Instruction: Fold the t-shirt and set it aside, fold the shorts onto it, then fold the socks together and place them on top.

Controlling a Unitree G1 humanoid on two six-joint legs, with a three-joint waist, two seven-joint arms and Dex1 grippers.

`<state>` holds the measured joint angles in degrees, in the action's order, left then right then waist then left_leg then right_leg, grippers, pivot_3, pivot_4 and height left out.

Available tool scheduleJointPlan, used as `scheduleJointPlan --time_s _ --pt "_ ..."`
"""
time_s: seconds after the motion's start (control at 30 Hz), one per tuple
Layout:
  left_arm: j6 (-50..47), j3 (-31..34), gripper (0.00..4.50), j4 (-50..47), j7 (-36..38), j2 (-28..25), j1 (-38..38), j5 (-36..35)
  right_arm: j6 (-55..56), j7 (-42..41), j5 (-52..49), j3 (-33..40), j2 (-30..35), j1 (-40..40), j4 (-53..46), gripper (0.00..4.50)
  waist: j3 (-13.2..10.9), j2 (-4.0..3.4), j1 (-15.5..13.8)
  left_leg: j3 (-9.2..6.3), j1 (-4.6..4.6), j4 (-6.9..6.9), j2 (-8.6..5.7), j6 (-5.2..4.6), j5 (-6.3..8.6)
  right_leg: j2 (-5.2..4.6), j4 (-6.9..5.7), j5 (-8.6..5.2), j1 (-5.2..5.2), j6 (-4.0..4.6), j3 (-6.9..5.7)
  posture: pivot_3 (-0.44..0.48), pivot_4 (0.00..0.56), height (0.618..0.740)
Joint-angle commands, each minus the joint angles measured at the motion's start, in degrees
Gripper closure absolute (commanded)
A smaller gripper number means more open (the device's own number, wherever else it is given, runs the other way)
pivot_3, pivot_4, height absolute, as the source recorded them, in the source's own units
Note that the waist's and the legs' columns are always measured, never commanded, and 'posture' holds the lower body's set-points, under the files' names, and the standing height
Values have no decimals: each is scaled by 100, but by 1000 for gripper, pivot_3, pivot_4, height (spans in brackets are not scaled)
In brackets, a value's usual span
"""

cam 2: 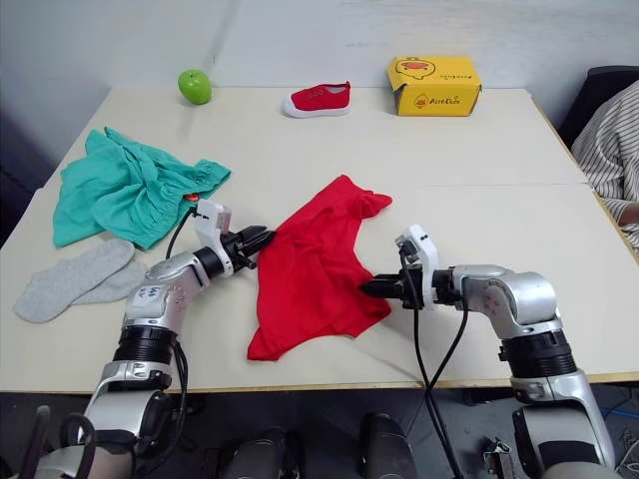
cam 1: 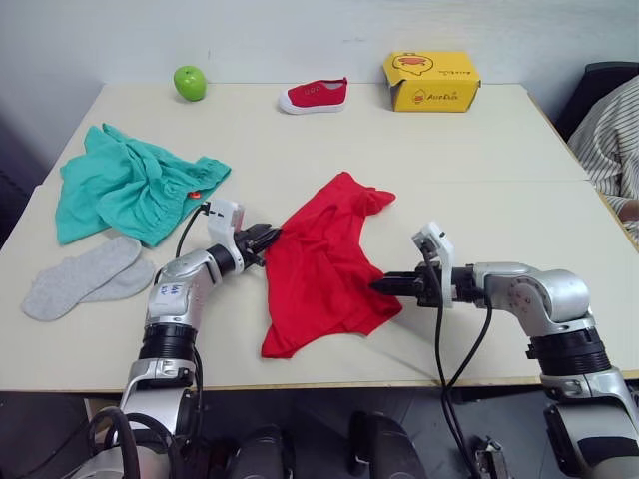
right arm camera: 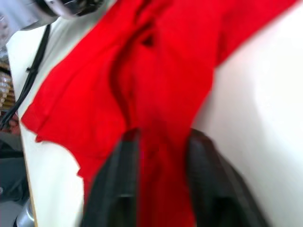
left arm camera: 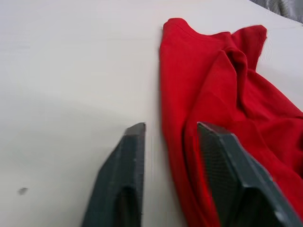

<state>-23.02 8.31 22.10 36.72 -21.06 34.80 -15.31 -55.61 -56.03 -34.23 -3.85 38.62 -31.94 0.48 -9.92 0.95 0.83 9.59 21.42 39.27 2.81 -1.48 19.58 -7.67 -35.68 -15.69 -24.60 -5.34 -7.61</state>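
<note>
Clearly the t-shirt (cam 1: pixel 324 261) is limp and light, so we pinch its edges: left gripper (left arm camera: pixel 165 142) spread astride its hem, right gripper (right arm camera: pixel 158 156) spread over a fold.

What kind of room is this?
Probably a lab or test room, not a home: a plain pale table against a bare wall, with laid-out props such as the t-shirt, shoe and yellow box.

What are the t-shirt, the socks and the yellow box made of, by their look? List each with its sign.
t-shirt: soft matte cloth, likely cotton knit; it lies crumpled in folds.
socks: grey knit fabric, matte and limp, lying flat.
yellow box: seemingly printed cardboard, with crisp edges and flat faces.
</note>
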Motion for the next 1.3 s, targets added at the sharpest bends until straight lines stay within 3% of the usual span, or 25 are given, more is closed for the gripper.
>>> scheduleJointPlan --time_s 0.03,0.13,0.2,0.33,0.53,0.8,1.13,1.2,1.3 --pt "661 -165 1424 -630 660 -690 -514 216 1551 -755 480 245 617 332 -147 1680 0 0 12 3 0 -3 0 1 1 1 5 0 -1 0 -1 0 150 740" --pt "1962 -374 456 -666 1265 -1324 -918 558 4077 -1236 1450 80 946 619 380 594 -2 0 22 12 -2 -8 -3 4 4 3 13 0 -1 0 -2 0 150 740" --pt "3812 -633 9 -427 1901 -1778 -1148 894 5909 -1368 2056 -19 943 620 1070 43 -4 2 57 21 -8 -8 -5 5 4 3 13 0 1 0 1 0 150 740" --pt "6254 -1063 9 364 2451 -2116 -1077 1256 8816 -1387 2818 -258 583 159 2652 43 -13 -14 88 37 -24 -8 2 7 4 -5 16 0 3 0 10 0 150 740" --pt "8031 -1541 9 1546 2122 -1952 -420 1978 11457 -812 4131 -878 180 -791 4649 43 -16 -26 104 42 -35 -6 1 5 -1 -3 -9 0 5 0 17 0 150 740" --pt "9121 -2218 9 2316 2063 -1676 171 2213 12736 289 5351 -1561 -416 -1710 5959 43 -4 -30 133 48 -70 -3 6 -4 -6 -6 -22 1 31 -2 27 0 150 740" --pt "9576 -2737 9 2940 1867 -1435 645 2468 13507 541 5460 -2091 -502 -1908 6264 43 -1 -36 160 47 -84 -9 6 -5 -5 -5 -19 0 47 0 26 0 150 740" --pt "9562 -2827 427 3029 1876 -1362 704 2441 13507 560 5375 -2142 -506 -1869 6213 0 -1 -38 152 45 -95 -10 7 -7 -4 -4 -16 0 60 0 23 0 150 740" --pt "9520 -2958 1299 3112 1961 -1269 779 2353 13468 597 5314 -2175 -497 -1824 6153 672 -2 -38 132 40 -113 -16 8 -9 -2 -4 -3 0 86 0 16 0 150 740"
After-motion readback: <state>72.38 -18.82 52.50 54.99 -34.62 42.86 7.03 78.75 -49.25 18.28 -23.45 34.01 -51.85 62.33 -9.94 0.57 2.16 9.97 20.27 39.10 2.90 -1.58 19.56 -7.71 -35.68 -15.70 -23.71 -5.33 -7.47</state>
